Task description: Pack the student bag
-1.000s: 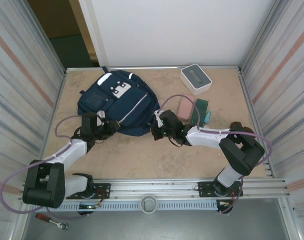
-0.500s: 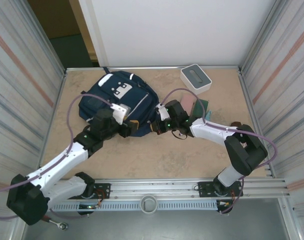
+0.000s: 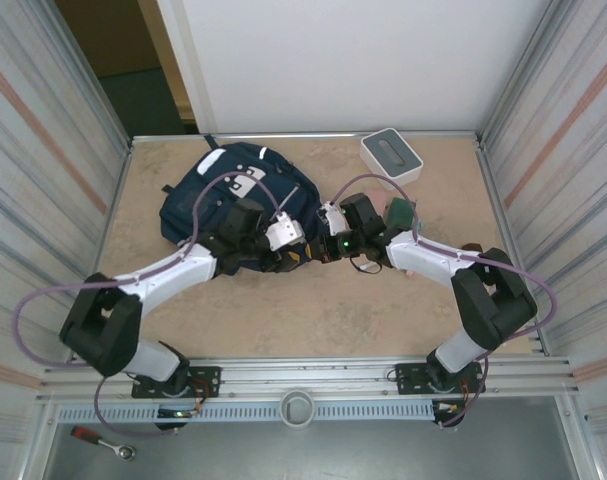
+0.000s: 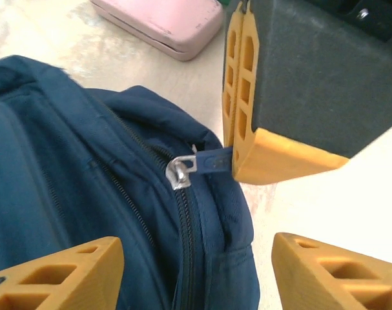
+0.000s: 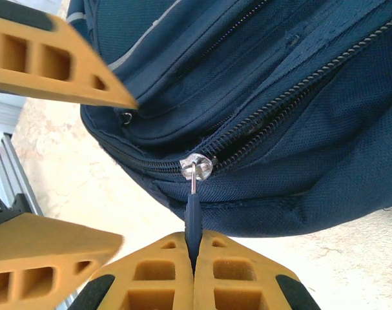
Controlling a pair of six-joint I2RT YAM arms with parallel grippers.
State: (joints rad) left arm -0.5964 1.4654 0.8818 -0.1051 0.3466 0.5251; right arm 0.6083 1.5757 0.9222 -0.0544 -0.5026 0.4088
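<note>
The student bag point(image 3: 218, 195), navy with white patches, lies flat at the back left of the table. My right gripper point(image 5: 194, 248) is shut on the navy zipper pull point(image 5: 193, 216), which hangs from a silver slider point(image 5: 197, 168) at the bag's near right corner. In the left wrist view the same slider point(image 4: 180, 172) and pull run into the right gripper's orange fingers point(image 4: 244, 123). My left gripper point(image 4: 196, 274) is open, its fingers straddling that corner of the bag point(image 4: 86, 194) without touching it. From above, both grippers meet at the corner, left gripper point(image 3: 295, 254) beside right gripper point(image 3: 318, 250).
A pink case point(image 4: 163, 19) lies on the table just beyond the bag's corner. A green item point(image 3: 401, 211) shows behind the right arm, and a white box point(image 3: 391, 157) stands at the back right. Ribbed metal walls point(image 3: 43, 190) close in both sides.
My left arm has swung right across the bag's front to the zipper corner, and its jaws have opened. The right gripper has stayed shut on the pull, rising slightly.
</note>
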